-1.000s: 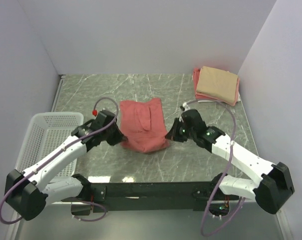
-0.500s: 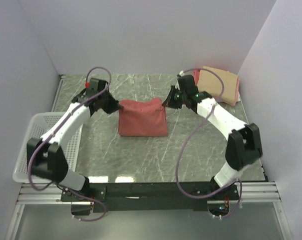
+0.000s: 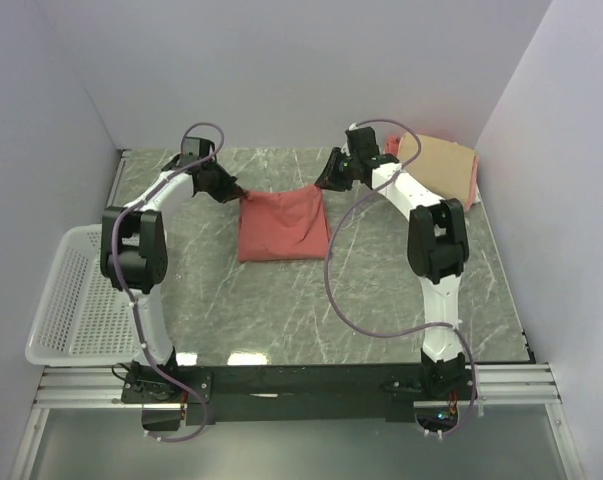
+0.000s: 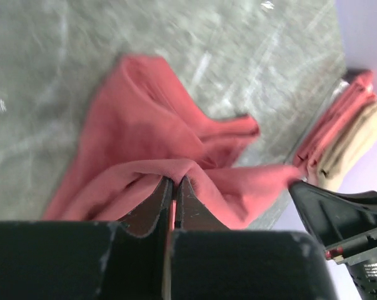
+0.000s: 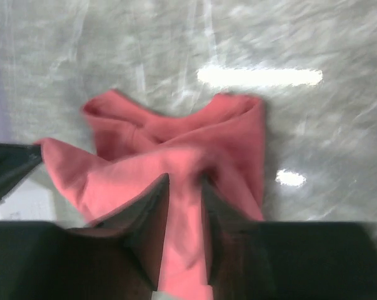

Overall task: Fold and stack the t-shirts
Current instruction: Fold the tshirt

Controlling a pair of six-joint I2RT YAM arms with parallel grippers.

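The salmon-red t-shirt (image 3: 281,225) lies folded into a rough rectangle toward the far middle of the green marbled surface (image 3: 281,310). Its near edge is flat on the stone and its two far corners are drawn up and outward. Both arms reach across to that far edge, one at each corner.

The left claw (image 3: 238,190) is at the shirt's far left corner, and it is clenched. From its wrist camera the two fingers (image 4: 158,203) press together with a ridge of red cloth pinched between their tips. The rest of the shirt falls away in loose folds beyond.

The right claw (image 3: 324,184) is at the far right corner. Its wrist view shows a strip of red cloth running between its jaws, which stand a little apart. That picture is smeared, so I cannot tell whether the cloth is gripped there or merely lying in the gap.

In the far right corner of the surface, well apart from the red shirt, a folded tan t-shirt (image 3: 443,165) sits on top of a folded pink t-shirt (image 4: 335,122). The pink one peeks out along the edges beneath it. A white mesh basket (image 3: 76,305) stands at the left side of the surface, near the front, beside the left arm's upright links.
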